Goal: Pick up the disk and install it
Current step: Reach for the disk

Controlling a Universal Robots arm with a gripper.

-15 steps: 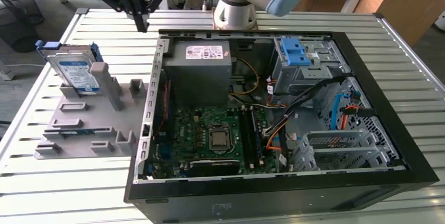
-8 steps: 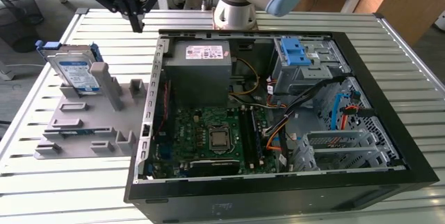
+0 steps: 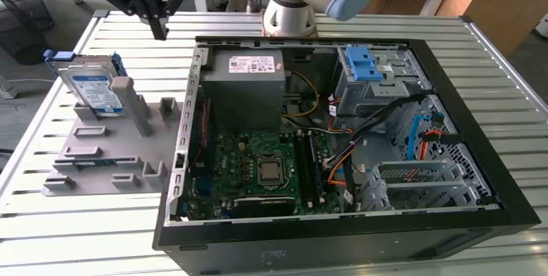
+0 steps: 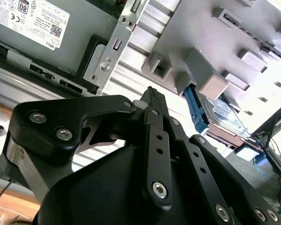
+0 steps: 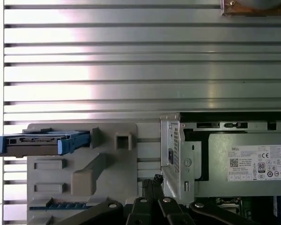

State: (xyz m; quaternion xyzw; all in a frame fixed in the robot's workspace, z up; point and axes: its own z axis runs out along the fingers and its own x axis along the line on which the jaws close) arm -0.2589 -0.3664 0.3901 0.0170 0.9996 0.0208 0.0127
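Here's the claw (image 3: pixel 159 31), hanging high over the slatted worktop (image 3: pixel 77 237), between the far end of the grey holder (image 3: pixel 111 154) and the corner of the open computer case (image 3: pixel 479 180). In the exterior view its 2 fingers are pressed together to a single point, pinching nothing and touching nothing. Both wrist views agree: the claw (image 4: pixel 152 93) (image 5: pixel 154 180) is closed on empty air. The disk (image 3: pixel 92 90) stands tilted on edge in the holder, propped against an upright post, on the exterior view's left and well apart from the claw. The first wrist view catches the disk (image 5: pixel 42 143) edge-on with its blue frame showing, and the second wrist view has it (image 4: pixel 225 112) tucked behind the holder's posts. My read is that this is the reach for the pick-up, with nothing installed yet. To do it well, the fingers should spread before descending, line up square with the blue frame edges rather than the label face, stay clear of that post, and close evenly so the disk doesn't twist in its slot.
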